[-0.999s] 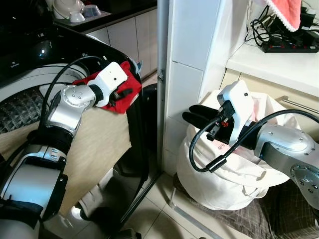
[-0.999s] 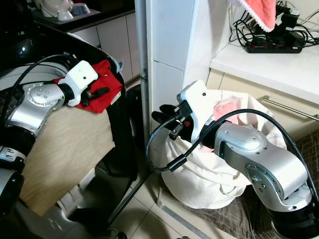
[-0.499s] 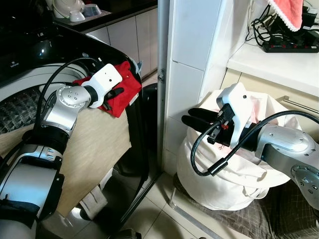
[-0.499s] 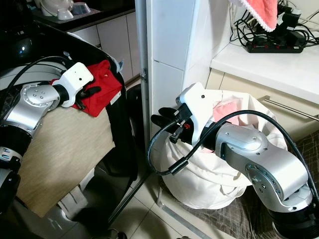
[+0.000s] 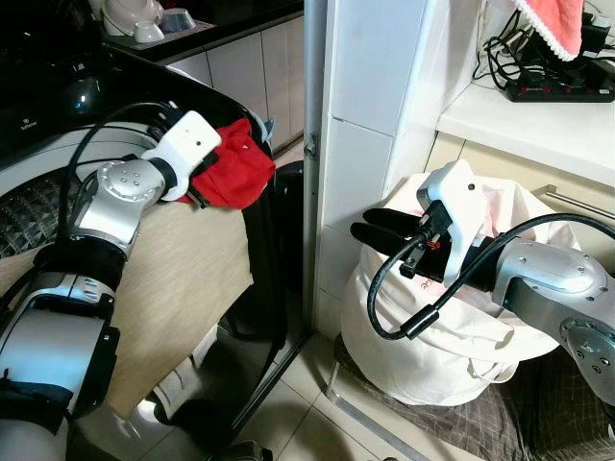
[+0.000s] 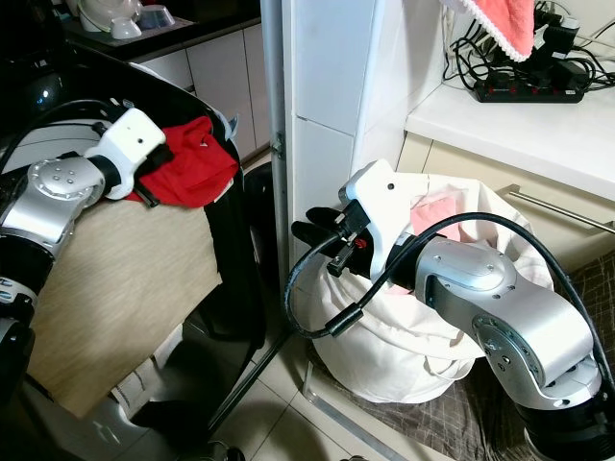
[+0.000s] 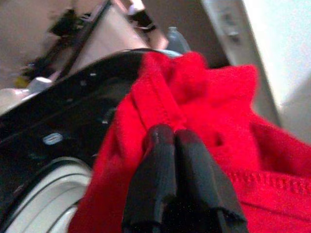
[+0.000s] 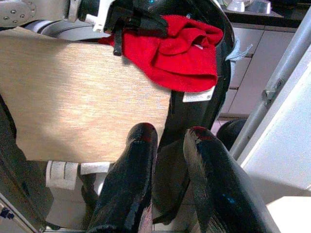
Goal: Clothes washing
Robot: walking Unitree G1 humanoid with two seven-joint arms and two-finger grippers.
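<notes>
Gripping red cloth (image 5: 233,173) over the washer rim (image 5: 252,240), left gripper (image 7: 174,138) jaws; right gripper (image 8: 167,138) jaws parted

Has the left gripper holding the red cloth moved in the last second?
Yes. The left gripper, shut on the red cloth, has drawn back from the white pillar toward the washing machine.

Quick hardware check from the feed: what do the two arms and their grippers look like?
Both arms are silver metal with rounded, bolted joints and a white plastic housing at each wrist. A black cable loops outside each arm. The left gripper and right gripper each have two long, glossy black fingers with rounded tips. The right wrist housing shows a small red part beside its cable plug.
</notes>
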